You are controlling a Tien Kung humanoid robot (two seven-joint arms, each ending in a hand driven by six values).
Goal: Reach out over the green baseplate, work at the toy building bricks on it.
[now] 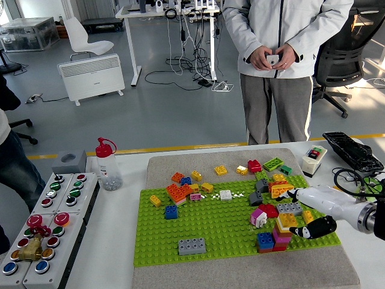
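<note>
White tabletop fills the lower frame, with the green baseplate point(204, 226) on a grey mat at centre. Toy bricks point(274, 208) cluster at its right side. At lower right, the right hand point(313, 211) reaches over that cluster, fingers loosely extended, gripping nothing I can see. It looks like the approach step; next it needs to settle on one brick and close. A person point(277, 57) stands at the top, hands clasped around a small device.
</note>
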